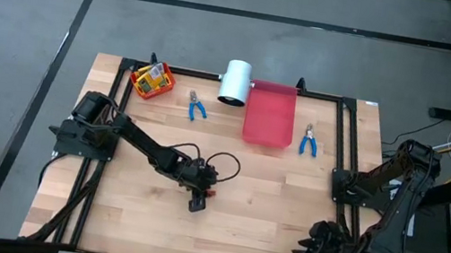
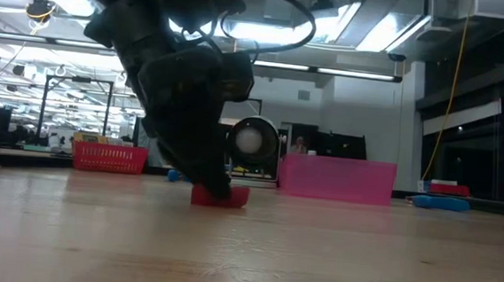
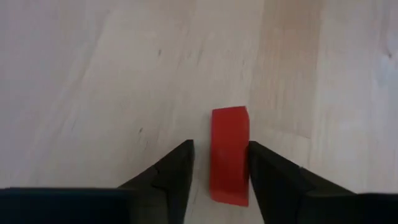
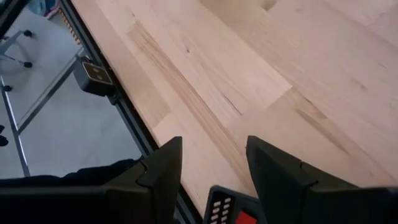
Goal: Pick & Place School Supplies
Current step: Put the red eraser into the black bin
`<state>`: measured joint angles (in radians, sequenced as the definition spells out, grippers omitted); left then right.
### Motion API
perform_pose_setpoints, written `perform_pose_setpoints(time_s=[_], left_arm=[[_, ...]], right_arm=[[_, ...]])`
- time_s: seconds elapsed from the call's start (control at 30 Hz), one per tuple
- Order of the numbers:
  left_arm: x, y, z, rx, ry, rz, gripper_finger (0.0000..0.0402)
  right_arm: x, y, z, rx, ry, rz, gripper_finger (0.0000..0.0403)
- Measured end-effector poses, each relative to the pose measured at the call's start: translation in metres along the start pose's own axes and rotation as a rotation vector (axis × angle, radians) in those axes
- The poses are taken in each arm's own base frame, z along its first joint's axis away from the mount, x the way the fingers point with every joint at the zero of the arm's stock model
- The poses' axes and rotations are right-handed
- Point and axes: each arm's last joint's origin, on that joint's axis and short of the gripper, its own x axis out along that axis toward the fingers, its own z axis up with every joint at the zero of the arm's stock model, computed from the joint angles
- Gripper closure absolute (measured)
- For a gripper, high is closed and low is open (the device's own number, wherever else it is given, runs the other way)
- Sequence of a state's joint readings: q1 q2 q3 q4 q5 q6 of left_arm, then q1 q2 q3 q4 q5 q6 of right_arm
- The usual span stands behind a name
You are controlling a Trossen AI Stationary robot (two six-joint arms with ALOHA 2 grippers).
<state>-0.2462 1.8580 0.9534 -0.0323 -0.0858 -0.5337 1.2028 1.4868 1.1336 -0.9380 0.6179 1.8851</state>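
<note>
While the left end effector (image 1: 198,202) sits low at frame centre, fingers narrowly astride the red block (image 3: 229,154) on the counter (image 1: 267,206), centre before closing. Right end effector (image 4: 211,165), lower right, waits parted and empty.

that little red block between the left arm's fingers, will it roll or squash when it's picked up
Probably neither. The red block has flat faces and square edges, so it should sit still rather than roll. It looks solid and rigid, and likely light since it is small beside the left end effector, whose open fingers straddle it. It lies on a broad side, so a nudge is unlikely to tip it.
</note>
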Motion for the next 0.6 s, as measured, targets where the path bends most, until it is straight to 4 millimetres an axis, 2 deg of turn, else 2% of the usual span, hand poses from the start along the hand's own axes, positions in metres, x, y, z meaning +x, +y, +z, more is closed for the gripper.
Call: perform_pose_setpoints(time_s=[0.07, 0.2, 0.4, 0.6], left_arm=[[0.000, 0.001, -0.001, -0.018, 0.015, 0.015, 0.0282], [-0.001, 0.003, -0.003, -0.031, 0.031, 0.037, 0.0376], [-0.004, -0.002, 0.003, -0.060, -0.018, -0.027, 0.0385], [-0.037, -0.021, 0.036, -0.055, -0.231, -0.219, 0.0385]], right_arm=[[0.001, 0.000, 0.002, 0.000, -0.015, 0.002, 0.0221], [0.003, 0.002, 0.006, -0.002, -0.041, 0.002, 0.0221], [0.007, 0.008, 0.016, -0.029, -0.141, 0.048, 0.0221], [-0.006, 0.012, 0.048, -0.036, -0.341, 0.128, 0.0221]])
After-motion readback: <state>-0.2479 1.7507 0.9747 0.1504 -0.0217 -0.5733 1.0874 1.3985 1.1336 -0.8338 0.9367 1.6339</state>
